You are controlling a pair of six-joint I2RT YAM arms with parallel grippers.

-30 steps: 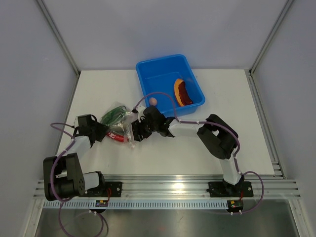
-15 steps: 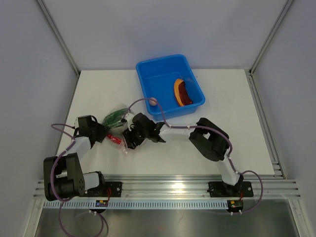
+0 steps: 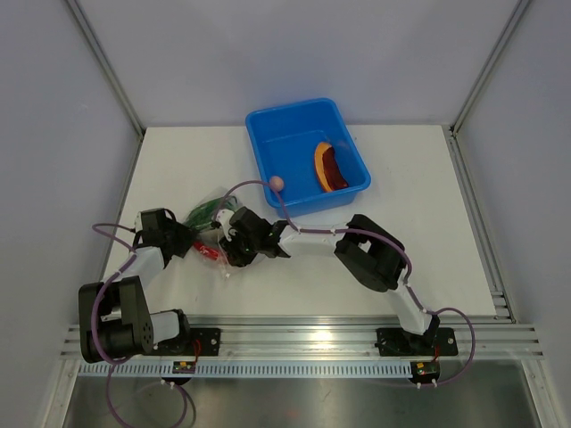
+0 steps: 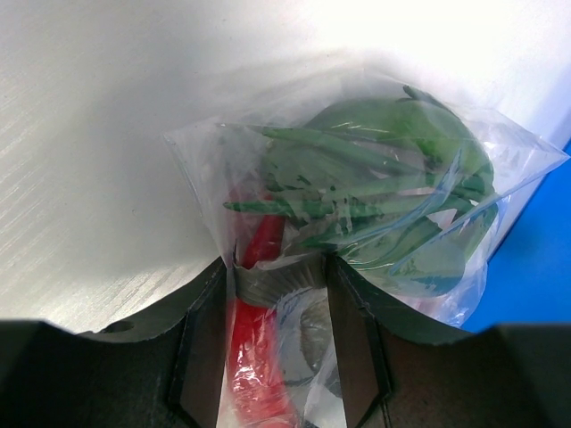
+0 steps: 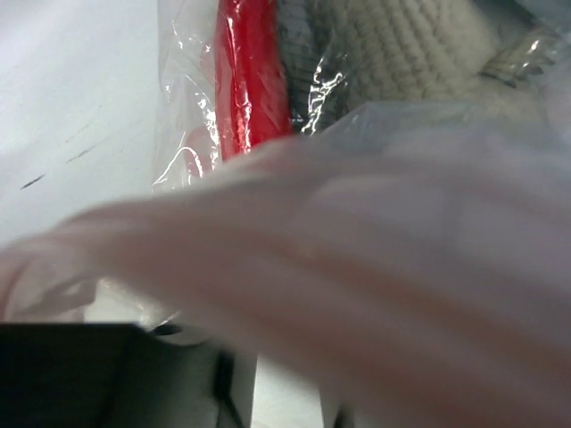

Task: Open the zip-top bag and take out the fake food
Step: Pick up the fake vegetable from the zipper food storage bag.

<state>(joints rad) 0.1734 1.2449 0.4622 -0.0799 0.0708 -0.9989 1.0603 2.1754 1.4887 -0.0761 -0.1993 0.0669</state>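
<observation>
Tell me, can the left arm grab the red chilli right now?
Probably not directly. The left gripper straddles the red chilli, but the chilli is inside the zip-top bag, so the plastic is in the way.

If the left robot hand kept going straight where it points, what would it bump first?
The zip-top bag. It sits between the left gripper's fingers, so pushing on would squash into the green toy food inside. The blue tub seems to lie beyond.
</observation>
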